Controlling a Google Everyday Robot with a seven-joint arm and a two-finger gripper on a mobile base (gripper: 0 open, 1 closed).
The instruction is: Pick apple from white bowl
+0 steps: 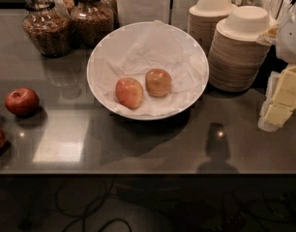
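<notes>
The apple [158,82], dull golden-brown with a muted blush, lies in the middle of the white bowl [97,57] on crumpled white paper. A brighter pink-orange apple [129,92] lies just to its left, almost touching it. The wide, shallow bowl stands at the centre of the dark glossy counter. My gripper [281,100], pale yellow below a white arm part, is at the right edge of the view. It is well to the right of the bowl, apart from it, and holds nothing that I can see.
Two stacks of beige paper bowls [239,52] stand just right of the white bowl, between it and the gripper. Two glass jars [46,28] stand at the back left. Two dark red apples [22,101] lie at the left. The counter's front edge [148,174] runs below.
</notes>
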